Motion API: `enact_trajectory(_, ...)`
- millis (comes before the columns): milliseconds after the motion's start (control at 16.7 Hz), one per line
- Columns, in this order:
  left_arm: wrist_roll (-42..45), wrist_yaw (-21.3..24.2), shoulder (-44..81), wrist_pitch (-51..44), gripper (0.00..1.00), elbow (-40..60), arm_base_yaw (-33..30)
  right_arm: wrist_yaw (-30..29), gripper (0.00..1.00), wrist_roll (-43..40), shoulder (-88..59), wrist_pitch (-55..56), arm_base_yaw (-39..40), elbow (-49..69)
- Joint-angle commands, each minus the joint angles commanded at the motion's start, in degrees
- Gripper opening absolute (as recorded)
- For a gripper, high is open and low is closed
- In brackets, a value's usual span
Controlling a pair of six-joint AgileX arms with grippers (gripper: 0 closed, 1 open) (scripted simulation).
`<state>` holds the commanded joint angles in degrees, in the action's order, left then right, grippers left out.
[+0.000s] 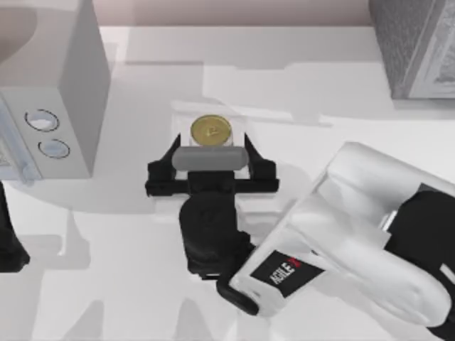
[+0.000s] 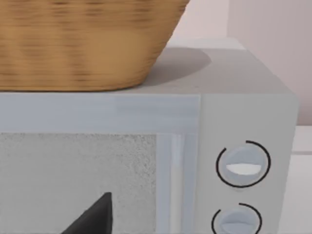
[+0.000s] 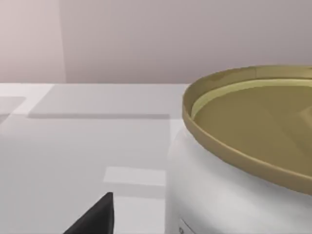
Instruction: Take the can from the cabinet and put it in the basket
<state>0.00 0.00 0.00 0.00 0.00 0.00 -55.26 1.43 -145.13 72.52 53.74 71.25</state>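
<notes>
Overhead, going left to right: my left arm (image 1: 11, 241) is sitting parked at the table's left edge, and whether its fingers are open I cannot tell. Its wrist view is looking at the white box with two round dials (image 2: 243, 165), with the wicker basket (image 2: 83, 44) standing on top of that box. That basket is lying well to the left of the working jaws.

Next, at mid-table, the right gripper (image 1: 211, 145) is reaching away from the camera, its two black fingers (image 1: 165, 158) spread wide, one on each side of the can (image 1: 210, 131). The can is standing upright on the white table (image 1: 320, 92), long axis vertical, gold top facing up, sitting between the fingertips and just ahead of the grey crossbar. Both jaws are standing apart from the can's sides, so I judge nothing is being gripped now. The right wrist view is showing the can's gold rim and white shoulder (image 3: 234, 195) very close ahead.

Farthest right, the dark-grey speckled cabinet (image 1: 412, 46) is standing at the table's far corner, well apart from the can.

The right arm is plainly nearer; backing away from the upright can looks like the next move
</notes>
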Motion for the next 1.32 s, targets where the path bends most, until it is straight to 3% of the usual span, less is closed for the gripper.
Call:
enact_trajectory(420,0.0,0.0,0.0,0.0,1.0,0.0,0.0,-0.9,1.0,0.1,0.4,0.6,0.8,-0.9)
enact_trajectory(900,0.0,0.0,0.0,0.0,1.0,0.0,0.0,-10.7,1.0,0.8,4.4,7.2,10.8,-12.3)
enact_trajectory(1320,0.0,0.0,0.0,0.0,1.0,0.0,0.0,-10.2,1.0,0.7,4.8,8.8,10.0,-14.6)
